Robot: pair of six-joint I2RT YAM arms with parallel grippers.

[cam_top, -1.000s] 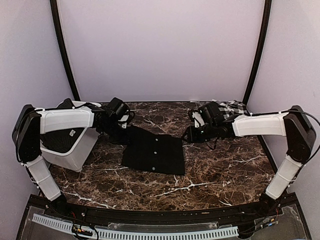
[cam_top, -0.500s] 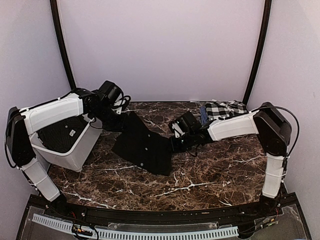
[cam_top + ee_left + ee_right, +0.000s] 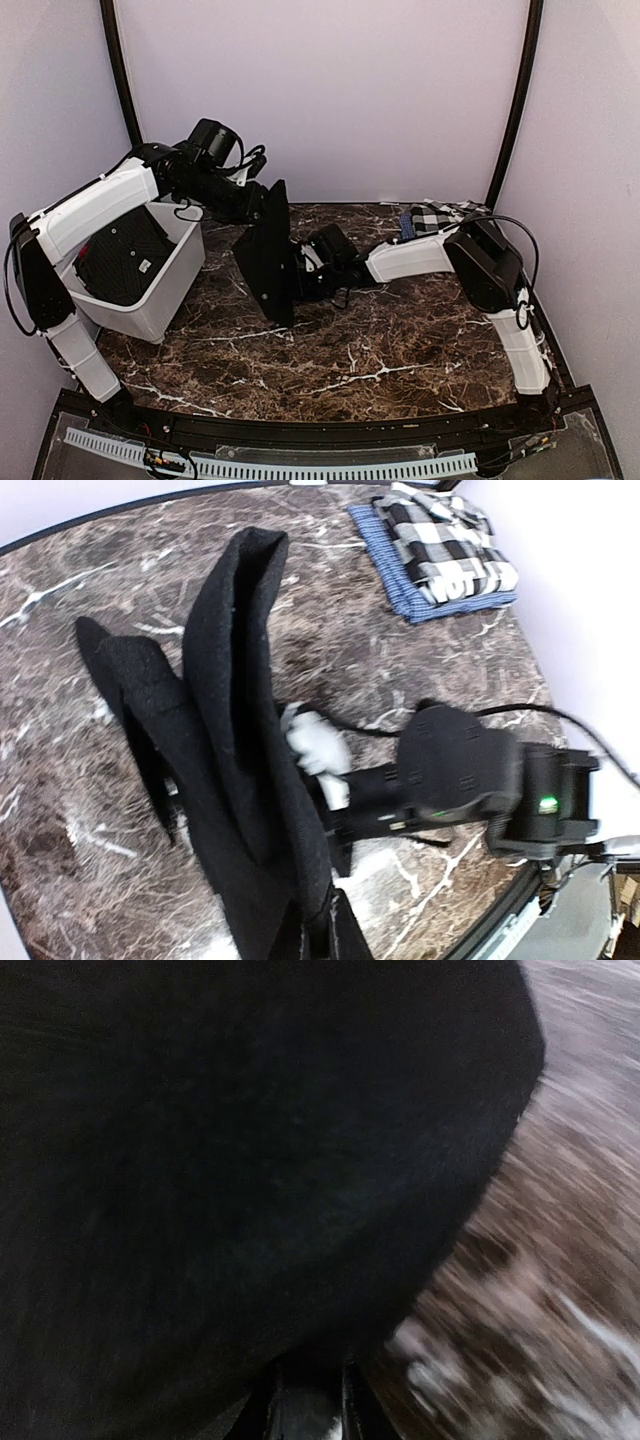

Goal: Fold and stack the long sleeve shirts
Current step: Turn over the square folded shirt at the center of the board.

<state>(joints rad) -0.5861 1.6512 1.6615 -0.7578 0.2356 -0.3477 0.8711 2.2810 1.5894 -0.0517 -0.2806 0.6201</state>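
Above the middle of the dark marble table [image 3: 400,340], a black shirt [image 3: 272,260] hangs as a narrow, nearly upright panel, folded lengthwise on itself so that two layers show in the left wrist view. The left gripper [image 3: 262,200], raised well above the table surface, is clenched on the top edge of this shirt and carries it. The right gripper [image 3: 298,272] reaches in low from the right side and meets the cloth about halfway down its height. In the right wrist view black cloth fills almost the whole frame and runs down between the two fingers, which stand close together, so this claw too is grasping the black shirt. Whether the lowest corner of the shirt touches the table or hangs just clear of it cannot be told from the overhead view. At the far right corner of the table, well apart from both grippers, a checked shirt [image 3: 445,216] in black and white lies folded flat on a folded blue shirt. At the left side stands a white bin [image 3: 165,300], tilted slightly, with a second black shirt [image 3: 115,255] lying inside it; a small white mark shows on that cloth. The left arm passes over the far rim of the bin on its way to the hanging shirt. The right wrist view is blurred along its right side, where only streaked marble shows.
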